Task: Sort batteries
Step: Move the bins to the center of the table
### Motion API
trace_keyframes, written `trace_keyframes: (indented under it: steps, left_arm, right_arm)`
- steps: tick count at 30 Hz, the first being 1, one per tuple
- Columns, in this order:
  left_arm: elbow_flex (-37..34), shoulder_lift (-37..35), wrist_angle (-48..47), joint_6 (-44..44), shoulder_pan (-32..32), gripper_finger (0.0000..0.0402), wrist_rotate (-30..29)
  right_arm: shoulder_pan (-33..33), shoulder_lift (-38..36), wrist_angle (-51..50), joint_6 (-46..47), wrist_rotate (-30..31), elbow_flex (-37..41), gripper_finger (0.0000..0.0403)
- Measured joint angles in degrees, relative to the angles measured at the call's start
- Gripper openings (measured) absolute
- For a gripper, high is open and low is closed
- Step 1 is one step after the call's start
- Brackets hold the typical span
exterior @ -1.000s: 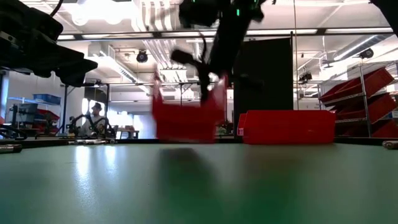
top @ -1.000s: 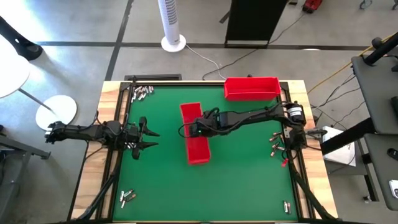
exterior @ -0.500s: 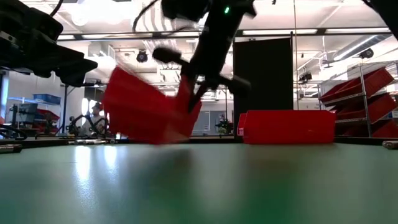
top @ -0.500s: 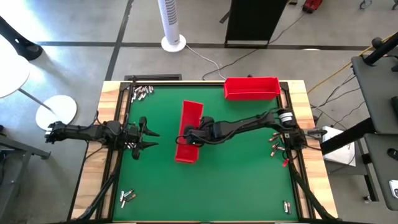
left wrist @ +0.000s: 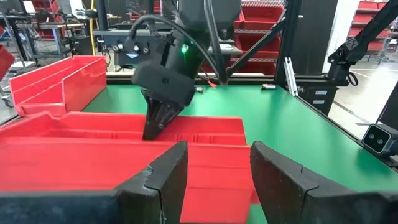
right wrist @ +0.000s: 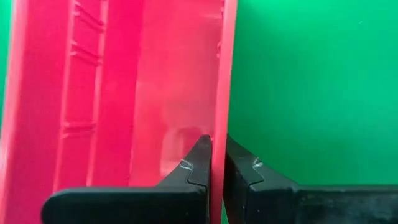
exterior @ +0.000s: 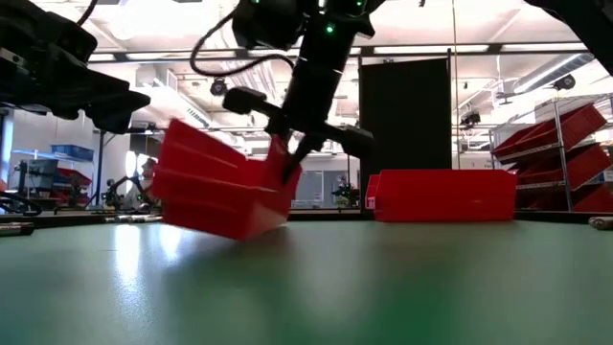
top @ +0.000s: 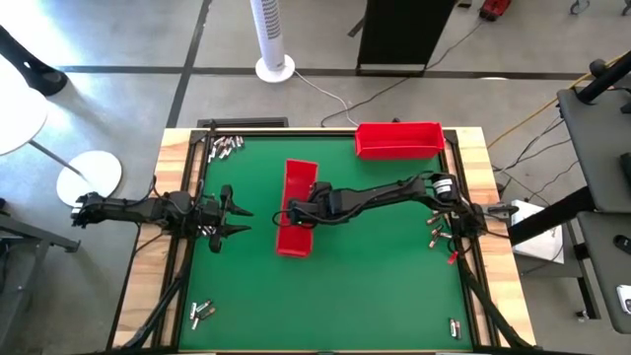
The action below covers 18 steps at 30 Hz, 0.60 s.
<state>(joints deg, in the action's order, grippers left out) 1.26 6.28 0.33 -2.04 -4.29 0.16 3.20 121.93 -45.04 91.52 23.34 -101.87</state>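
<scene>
My right arm reaches from the table's right edge across the green mat (top: 394,266) to its middle, forearm nearly level, wrist bent down. The right gripper (top: 299,209) is clamped on the long side wall of a red tray (top: 296,210); in the right wrist view one finger (right wrist: 198,163) sits inside the wall and the other outside, pinching it. In the low view the tray (exterior: 222,192) hangs tilted, its far end raised and its lower corner at or just above the mat.

My left arm reaches in across the table's left edge, its left gripper (top: 235,220) facing the tray with fingers spread apart and nothing between them.

A second red tray (top: 399,139) rests at the far right of the mat.

The batteries lie in small clusters at the mat's margins: far left corner (top: 225,146), near left corner (top: 202,313), right edge (top: 439,227), and near right corner (top: 455,327).
</scene>
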Motion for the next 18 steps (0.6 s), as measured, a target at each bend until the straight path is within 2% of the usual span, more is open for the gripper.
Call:
trace_keyframes:
  steps: [4, 12, 18]
  left_arm:
    - [0.0, 0.0, 0.0, 0.0, 0.0, 0.0155, 0.0]
    - [0.0, 0.0, 0.0, 0.0, 0.0, 0.0155, 0.0]
    - [0.0, 0.0, 0.0, 0.0, 0.0, 0.0155, 0.0]
  right_arm:
    - [0.2, -0.2, -1.0, 0.0, 0.3, 0.0, 0.0038]
    - [0.3, -0.3, -0.9, -0.8, 0.3, -0.2, 0.0112]
    - [0.3, -0.3, -0.1, 0.0, 0.3, -1.0, 0.0147]
